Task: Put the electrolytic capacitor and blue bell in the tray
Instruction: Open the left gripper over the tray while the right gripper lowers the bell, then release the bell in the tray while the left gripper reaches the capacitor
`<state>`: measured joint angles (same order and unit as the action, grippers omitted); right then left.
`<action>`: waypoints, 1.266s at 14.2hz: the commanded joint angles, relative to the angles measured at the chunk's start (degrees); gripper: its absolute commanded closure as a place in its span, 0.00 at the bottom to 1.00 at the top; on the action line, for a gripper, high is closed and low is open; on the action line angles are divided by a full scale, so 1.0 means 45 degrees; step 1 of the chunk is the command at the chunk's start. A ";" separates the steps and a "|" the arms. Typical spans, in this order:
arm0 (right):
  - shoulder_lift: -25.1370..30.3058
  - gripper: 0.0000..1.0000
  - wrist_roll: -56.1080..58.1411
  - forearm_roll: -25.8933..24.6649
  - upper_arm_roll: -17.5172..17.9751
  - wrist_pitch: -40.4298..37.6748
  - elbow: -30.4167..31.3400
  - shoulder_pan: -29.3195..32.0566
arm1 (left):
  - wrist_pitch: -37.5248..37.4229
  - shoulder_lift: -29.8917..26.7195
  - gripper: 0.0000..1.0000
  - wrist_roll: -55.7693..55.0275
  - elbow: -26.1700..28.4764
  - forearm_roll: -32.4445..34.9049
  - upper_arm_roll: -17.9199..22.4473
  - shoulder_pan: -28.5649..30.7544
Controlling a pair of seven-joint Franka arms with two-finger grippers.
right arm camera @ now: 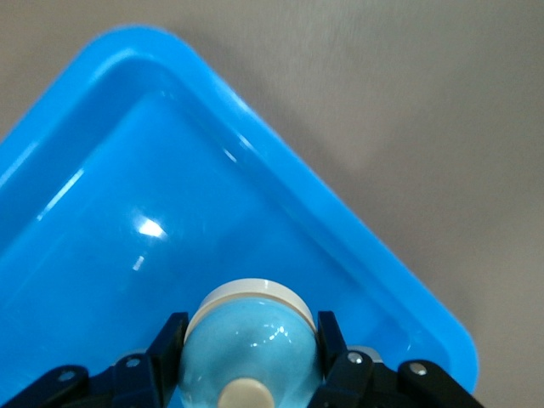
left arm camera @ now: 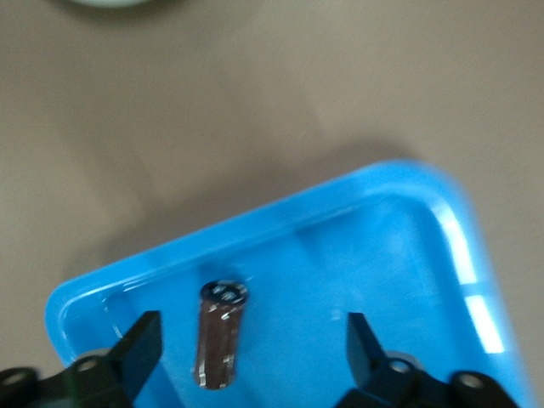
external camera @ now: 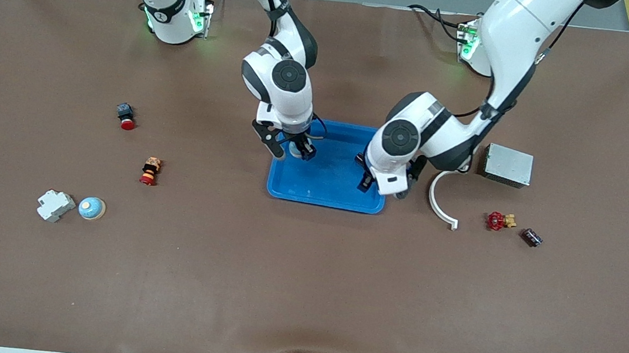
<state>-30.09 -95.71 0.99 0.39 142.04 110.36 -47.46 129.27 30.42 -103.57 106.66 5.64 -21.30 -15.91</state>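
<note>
you are seeing lots of bare brown table (external camera: 301, 293) nearest the front camera, so nothing is crowding you there. a little farther up, a second blue bell (external camera: 92, 208) is sitting beside a white block (external camera: 55, 205) toward the right arm's end, and it is lying outside the tray. farther still, the tray (external camera: 324, 198) is lying in the middle. your left gripper (left arm camera: 253, 350) is hanging over the tray with its fingers spread wide, and the electrolytic capacitor (left arm camera: 220, 333) is lying loose on the tray floor between them, close to a corner. i think you are letting it go there. your right gripper (right arm camera: 252, 342) is pinching the blue bell (right arm camera: 248, 350) over the tray, inside the rim, so it looks ready to set down. both grippers are working close together, so you are needing to lift straight up.
</note>
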 commanded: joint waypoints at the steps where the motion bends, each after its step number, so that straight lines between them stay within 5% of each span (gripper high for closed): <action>1: -0.0578 1.00 -0.0567 0.0033 -0.0146 0.0329 -0.0363 -0.0370 | -0.0249 -0.1248 0.00 -0.0227 0.0203 0.0270 0.0006 0.0875; 16: -0.1634 1.00 -0.1388 0.0034 -0.0146 0.0350 -0.1242 -0.0762 | -0.0366 -0.1331 0.00 0.7562 0.0282 0.1909 0.0006 0.6367; 17: -0.1634 0.97 -0.1388 0.0014 -0.0146 0.0350 -0.1242 -0.0762 | -0.0347 -0.1156 0.00 0.7604 0.0243 0.2046 0.0006 0.6406; 18: -0.1634 0.63 -0.1388 -0.0006 -0.0146 0.0350 -0.1262 -0.0762 | -0.0308 -0.1038 0.00 0.7605 0.0223 0.2473 0.0006 0.6503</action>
<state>-36.53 -100.62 0.99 0.37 143.81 105.91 -49.88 127.99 24.68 -69.78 107.89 13.72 -20.69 12.99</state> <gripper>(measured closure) 0.339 0.000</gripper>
